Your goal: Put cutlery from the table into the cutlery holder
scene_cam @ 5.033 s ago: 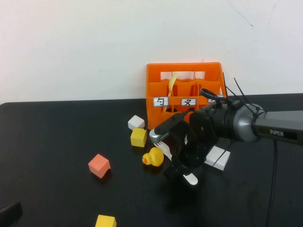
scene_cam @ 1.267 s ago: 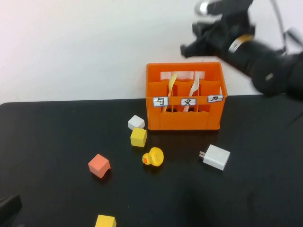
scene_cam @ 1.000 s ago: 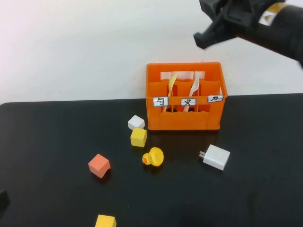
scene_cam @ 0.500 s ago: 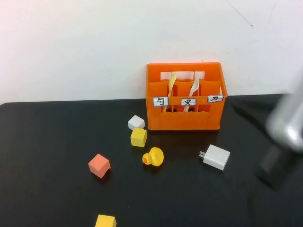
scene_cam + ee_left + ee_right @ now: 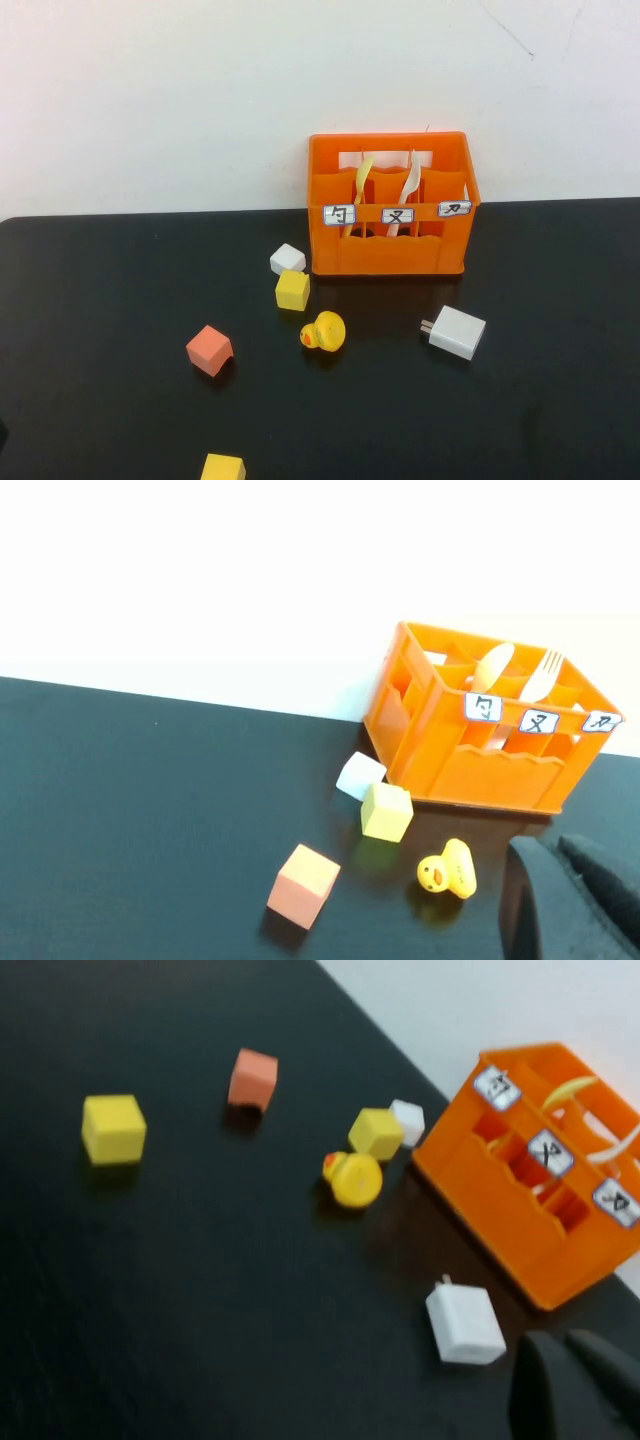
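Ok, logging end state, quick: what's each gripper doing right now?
Left gripper: fingers together, holding nothing, well above the table.
Right gripper: fingers together, holding nothing, well above the table.

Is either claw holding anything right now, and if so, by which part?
Nothing is held. Spoon and fork stand in the orange crate. The left claw and right claw show only at their own wrist views' edges, carrying nothing.
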